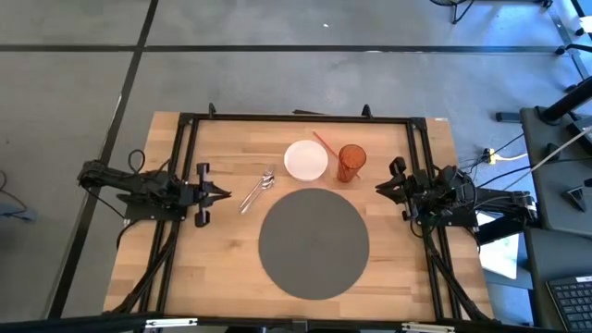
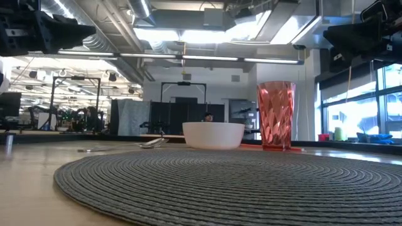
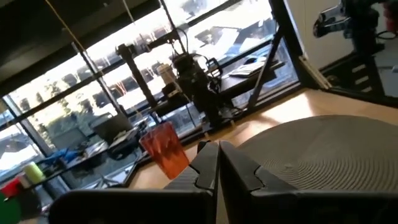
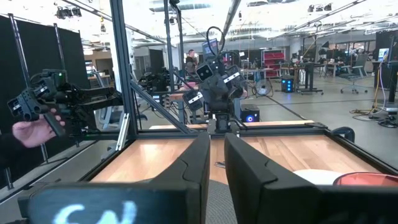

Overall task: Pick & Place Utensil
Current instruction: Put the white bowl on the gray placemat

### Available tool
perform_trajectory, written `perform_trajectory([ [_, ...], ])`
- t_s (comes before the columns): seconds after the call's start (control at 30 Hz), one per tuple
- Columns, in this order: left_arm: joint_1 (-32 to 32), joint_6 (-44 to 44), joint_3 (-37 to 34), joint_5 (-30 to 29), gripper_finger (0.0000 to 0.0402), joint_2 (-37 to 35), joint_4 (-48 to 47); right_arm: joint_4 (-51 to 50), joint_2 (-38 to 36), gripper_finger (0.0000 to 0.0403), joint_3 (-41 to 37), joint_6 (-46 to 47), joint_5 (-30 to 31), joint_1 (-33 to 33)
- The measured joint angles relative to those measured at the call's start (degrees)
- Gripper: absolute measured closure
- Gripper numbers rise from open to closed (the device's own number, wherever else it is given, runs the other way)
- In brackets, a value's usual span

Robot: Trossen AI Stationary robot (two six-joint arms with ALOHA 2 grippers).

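Two silver utensils lie flat on the wooden table, left of a white bowl (image 1: pixel 305 159); the low view shows one as a spoon (image 2: pixel 151 143). A red faceted cup (image 1: pixel 351 164) stands right of the bowl. A round grey placemat (image 1: pixel 313 242) lies nearer. My left gripper (image 1: pixel 225 194) hovers shut just left of the utensils, above the table. My right gripper (image 1: pixel 378 188) hovers slightly open just right of the cup. In the wrist views both pairs of fingers stand close together, left gripper (image 3: pixel 219 169) and right gripper (image 4: pixel 216 155), holding nothing.
A thin orange stick (image 1: pixel 324 143) lies between bowl and cup. A black metal frame (image 1: pixel 296 117) runs along the table's far edge and sides. In the right wrist view a person's hand (image 4: pixel 28 130) holds a device beyond the table's left side.
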Motion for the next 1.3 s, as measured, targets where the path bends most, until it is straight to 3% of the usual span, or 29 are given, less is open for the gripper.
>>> perform_trajectory([
  [0.07, -0.01, -1.59, 0.0, 0.22, 0.0395, -0.01, 1.65, 0.0, 0.0, 0.0352, 0.0, 0.0, 0.0, 0.02],
  [0.27, -0.02, -19.75, 0.0, 6.63, 0.0394, 0.11, 9.04, 0.0, 0.0, 0.0352, -0.02, -0.02, 0.0, 0.02],
  [0.37, -0.02, -25.07, 0.02, 5.33, 0.0394, 0.29, 15.09, 0.0, 0.0, 0.0352, -0.02, 0.44, 0.0, 0.02],
  [0.43, -0.02, -26.43, 1.15, -1.51, 0.0397, 1.24, 13.23, 0.02, 0.0, 0.0352, -0.02, 1.66, 0.0, 0.01],
  [0.57, 0.71, -26.84, 2.4, -22.51, 0.04, 6.46, 12.18, 0.04, 0.0, 0.0352, -0.02, 3.05, 0.02, 0.02],
  [0.63, 2.07, -24.07, 2.4, -25.14, 0.0398, 9.95, 15.84, 0.04, 0.0, 0.0352, -0.02, 2.83, 0.41, 0.02],
  [0.73, 5.53, -17.3, 2.4, -21.11, 0.0399, 15.99, 26.7, 0.04, 0.0, 0.0352, -0.01, 2.85, 0.61, 0.02],
  [0.83, 9.6, -16.13, 2.67, -17.62, 0.04, 22.78, 38.08, 0.05, 0.0, 0.0352, -0.02, 3.02, 0.57, 0.01],
  [0.93, 13.71, -12.96, 3.98, -16.65, 0.0399, 28.88, 43.7, 0.07, 0.0, 0.0352, -0.02, 3.08, 0.55, 0.0],
  [1.13, 20.8, -18.0, 6.47, -6.81, 0.04, 41.43, 40.7, -0.26, 0.0, 0.0352, -0.02, 3.0, 0.53, 0.0],
  [1.3, 25.54, -22.69, 6.56, -4.56, 0.04, 49.85, 41.41, -1.7, 0.0, 0.0352, -0.02, 2.82, 0.53, 0.0],
])
